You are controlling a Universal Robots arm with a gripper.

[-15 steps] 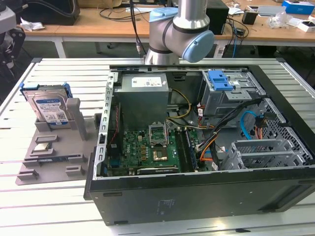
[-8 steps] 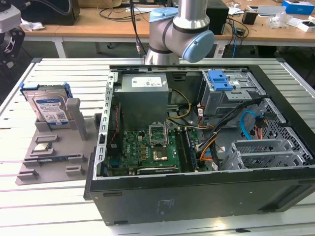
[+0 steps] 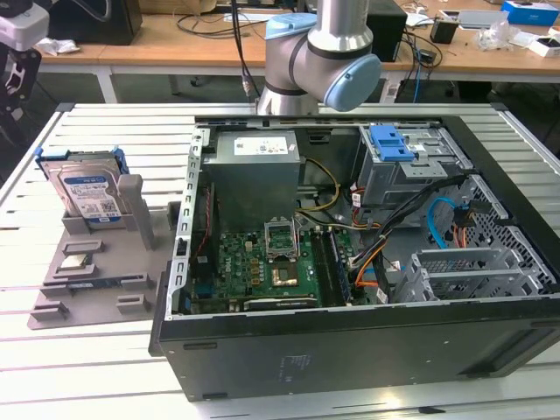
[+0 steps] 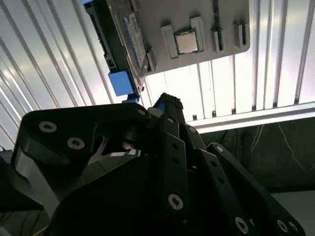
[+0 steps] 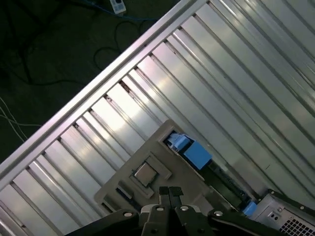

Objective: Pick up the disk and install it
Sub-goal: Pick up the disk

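The disk (image 3: 87, 187) stands on edge in a slot of a grey holder (image 3: 96, 262) on the slatted table, at the exterior view's left. It is silver with a white-and-blue label and blue rails. My gripper (image 3: 16, 94) hangs at the far upper left of the exterior view, up and away from the disk, touching nothing. In the second wrist view the disk (image 4: 132, 34) shows edge-on past the gripper (image 4: 167, 102). In the first wrist view the gripper (image 5: 170, 190) is shut and empty, over the holder (image 5: 162, 157), with the disk's blue rail (image 5: 195, 153) beyond it.
An open computer case (image 3: 350, 289) fills the middle and right of the exterior view, with a grey drive cage (image 3: 411, 171) topped by a blue bracket (image 3: 389, 144). A processor chip (image 3: 77, 261) lies on the holder. A table edge (image 5: 98, 88) with floor and cables lies beyond.
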